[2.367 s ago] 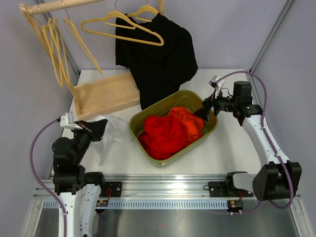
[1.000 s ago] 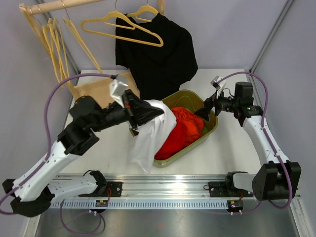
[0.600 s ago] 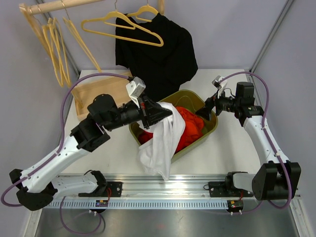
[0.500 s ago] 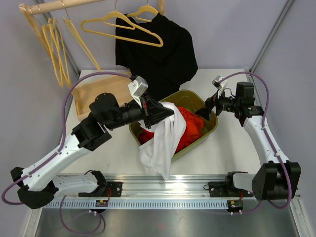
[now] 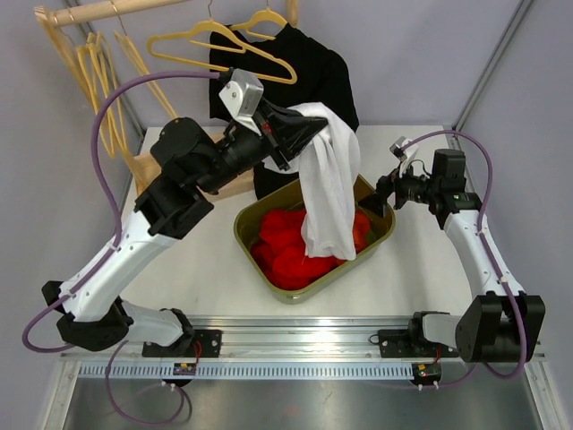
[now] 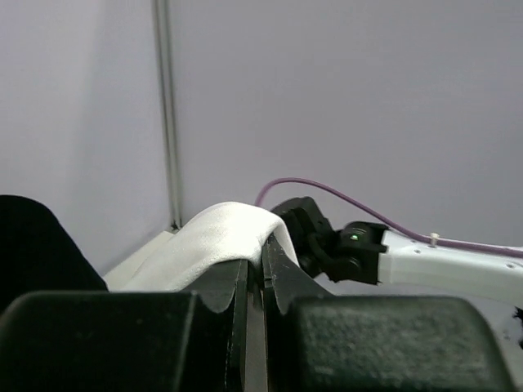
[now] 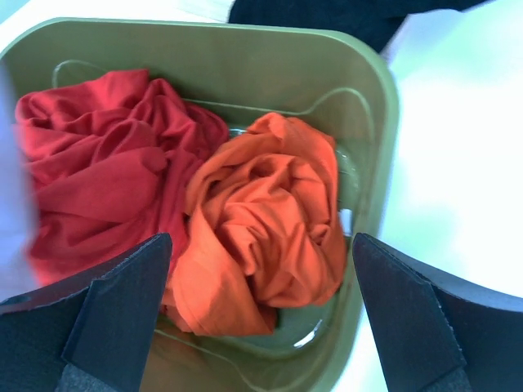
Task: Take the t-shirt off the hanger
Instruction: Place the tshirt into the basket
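Note:
A white t-shirt (image 5: 328,184) hangs from my left gripper (image 5: 309,134), which is shut on its top fold high over the olive bin (image 5: 383,235). In the left wrist view the white cloth (image 6: 214,237) drapes over the closed fingertips (image 6: 255,263). A black t-shirt (image 5: 315,64) hangs on a yellow hanger (image 5: 267,21) at the back, just behind the left gripper. My right gripper (image 5: 385,193) stands open at the bin's right rim, and its wrist view shows its jaws wide apart (image 7: 261,269) above the orange cloth (image 7: 261,212), holding nothing.
The bin (image 7: 245,57) holds red cloth (image 7: 90,163) and orange cloth. An empty yellow hanger (image 5: 219,49) and several more (image 5: 98,90) hang from the wooden rod (image 5: 107,9) at back left. A wooden tray (image 5: 146,168) lies under the left arm.
My left arm has raised the white t-shirt from the bin's left rim up and to the back right; it now hangs over the bin. The right arm has barely moved.

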You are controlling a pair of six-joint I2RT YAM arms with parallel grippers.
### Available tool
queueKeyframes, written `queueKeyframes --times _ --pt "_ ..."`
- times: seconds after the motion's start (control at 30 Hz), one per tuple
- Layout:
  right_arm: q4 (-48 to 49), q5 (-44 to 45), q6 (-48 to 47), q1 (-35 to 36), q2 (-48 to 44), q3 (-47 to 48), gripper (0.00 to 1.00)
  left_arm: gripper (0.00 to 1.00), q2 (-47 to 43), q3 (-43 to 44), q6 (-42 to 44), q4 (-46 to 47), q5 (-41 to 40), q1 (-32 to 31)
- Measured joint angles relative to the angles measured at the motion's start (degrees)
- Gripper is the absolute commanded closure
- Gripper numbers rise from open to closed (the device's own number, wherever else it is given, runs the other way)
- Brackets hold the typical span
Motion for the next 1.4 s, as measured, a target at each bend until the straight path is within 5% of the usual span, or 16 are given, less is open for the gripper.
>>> queueKeyframes --times 0.2,0.6,0.87,1.1,1.17,1.33,1.4 --pt "0.0 0.1 0.0 -2.3 0.0 0.0 0.01 1.00 4.5 -2.6 -1.7 3.8 1.1 5.2" --pt "-0.1 0.1 0.0 -4.2 0.0 0.0 0.00 1.00 12.4 -29.8 -18.0 19.8 15.0 6.4" --pt "-0.2 0.1 -0.8 -4.8 -0.4 0.0 0.00 0.94 21.8 -42.5 -24.6 28.0 16.1 5.8" --pt "-2.1 0.0 -1.6 -4.8 -0.4 0.6 0.01 0.64 24.7 -45.1 -26.6 32.3 15.2 5.4" --pt "-4.0 -0.1 -2.3 -4.8 -0.2 2.4 0.01 0.45 24.3 -45.2 -26.0 32.6 14.7 5.1" --pt "-9.4 -2.2 -3.7 -4.8 4.6 15.7 0.00 0.02 19.2 -44.3 -21.7 26.9 11.4 2.9" --pt "-11.7 -3.1 -3.1 -4.8 8.0 23.6 0.00 0.01 16.4 -43.5 -20.1 23.8 9.9 2.0"
